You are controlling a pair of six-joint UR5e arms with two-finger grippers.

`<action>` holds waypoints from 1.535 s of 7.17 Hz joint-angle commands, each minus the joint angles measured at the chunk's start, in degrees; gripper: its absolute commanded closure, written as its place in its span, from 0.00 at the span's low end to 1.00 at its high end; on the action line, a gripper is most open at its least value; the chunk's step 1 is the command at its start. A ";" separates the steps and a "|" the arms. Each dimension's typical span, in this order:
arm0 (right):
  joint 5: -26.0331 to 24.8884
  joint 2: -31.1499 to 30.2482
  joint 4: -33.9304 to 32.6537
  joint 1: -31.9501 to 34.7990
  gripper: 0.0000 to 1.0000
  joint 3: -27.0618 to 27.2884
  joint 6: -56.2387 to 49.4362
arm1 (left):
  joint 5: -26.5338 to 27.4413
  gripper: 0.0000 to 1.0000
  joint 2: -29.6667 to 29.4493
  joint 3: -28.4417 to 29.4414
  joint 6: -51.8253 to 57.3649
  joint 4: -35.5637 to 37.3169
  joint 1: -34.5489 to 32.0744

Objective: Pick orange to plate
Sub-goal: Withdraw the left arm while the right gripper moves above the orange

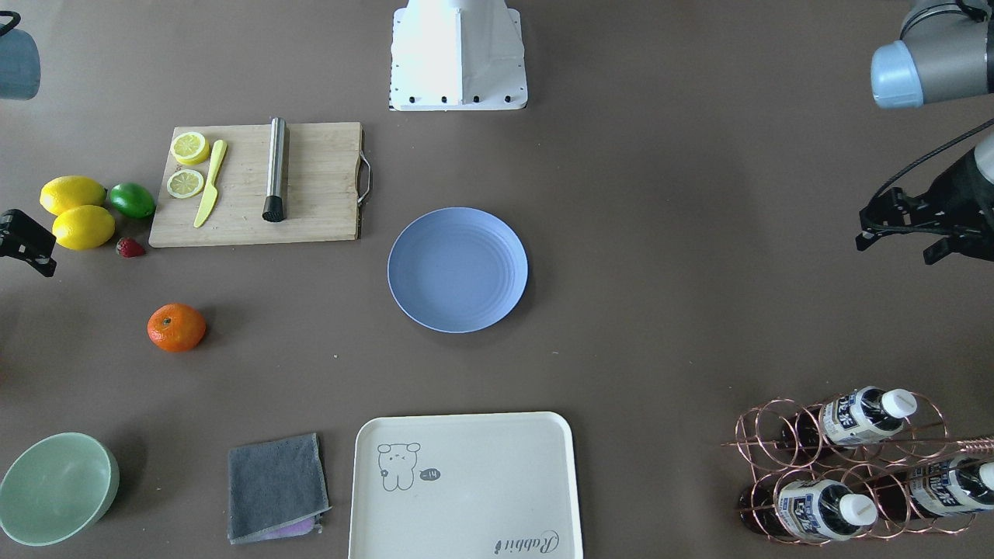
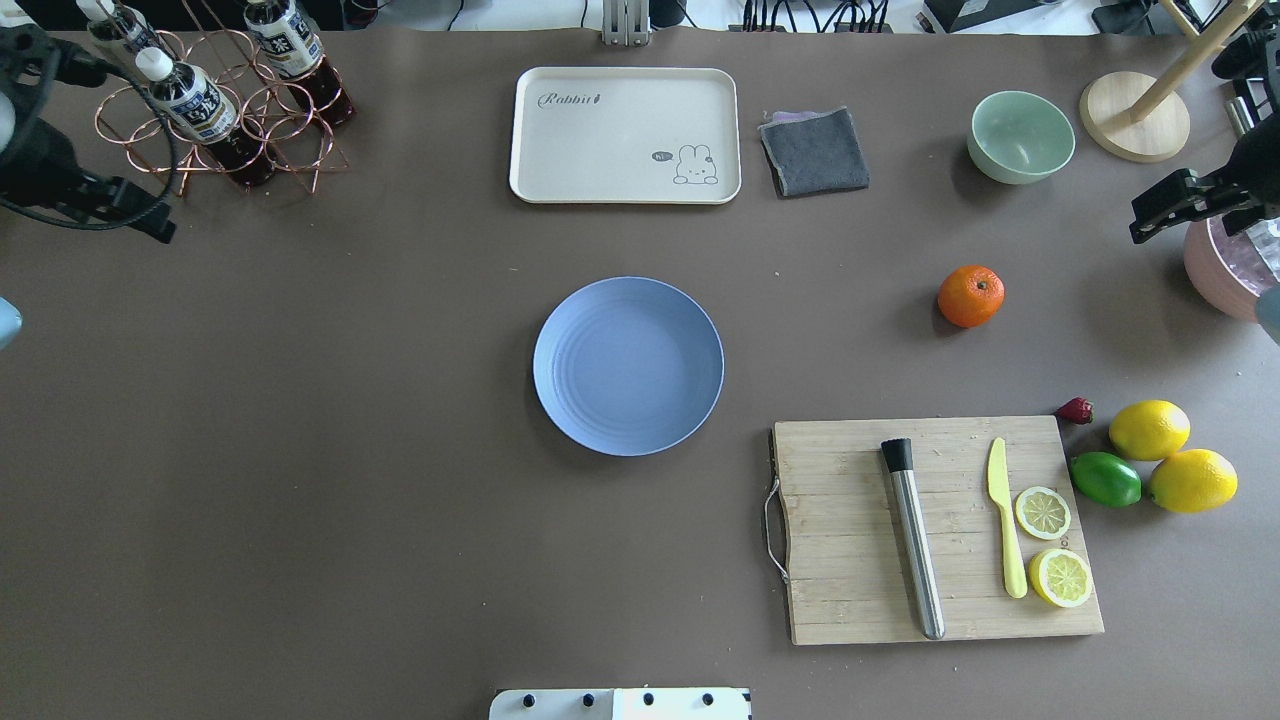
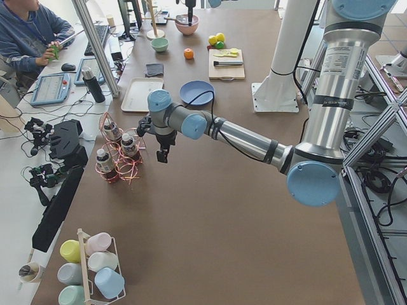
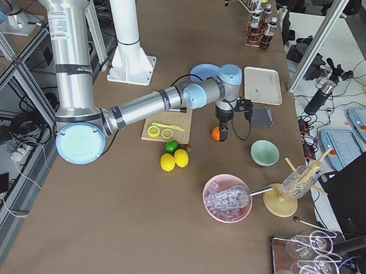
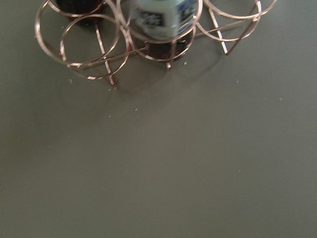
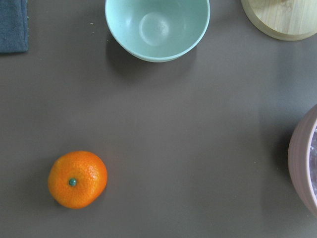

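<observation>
Overhead exterior, right gripper: above the table's right edge, carrying nothing; jaws wide open.
Left gripper: left edge, beside the bottle rack; wide open.
Orange: on the table, near the right gripper.
Plate: table centre, bare.
Progress: nothing done; grasp, carry and release remain.
Surface: brown table.
Room: operator at a side desk.

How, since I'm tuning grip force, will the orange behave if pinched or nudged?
The orange is round and sits free on the table, so a nudge likely rolls it. Its dimpled skin probably offers some grip. Looks firm, not floppy.
</observation>
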 commanded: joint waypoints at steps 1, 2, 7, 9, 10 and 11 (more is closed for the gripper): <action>-0.83 3.80 9.83 -5.44 0.01 -8.45 8.51 | -6.56 0.02 6.92 2.74 11.73 -2.84 -5.96; -1.79 6.60 12.04 -7.73 0.00 -11.97 12.63 | -6.65 0.02 7.05 2.65 11.89 -3.14 -6.32; -6.45 7.86 20.50 -13.90 0.00 -18.59 17.85 | -6.56 0.02 7.05 2.83 12.06 -3.40 -6.24; -7.42 8.03 20.50 -15.04 0.00 -19.56 17.85 | -6.56 0.02 7.13 2.83 12.06 -3.49 -6.24; -7.51 8.04 20.58 -15.40 0.02 -19.56 17.94 | -6.56 0.02 7.40 2.83 12.06 -3.49 -6.24; -8.29 7.95 20.58 -15.75 0.18 -19.48 18.11 | -6.56 0.02 7.66 2.83 12.15 -3.49 -6.24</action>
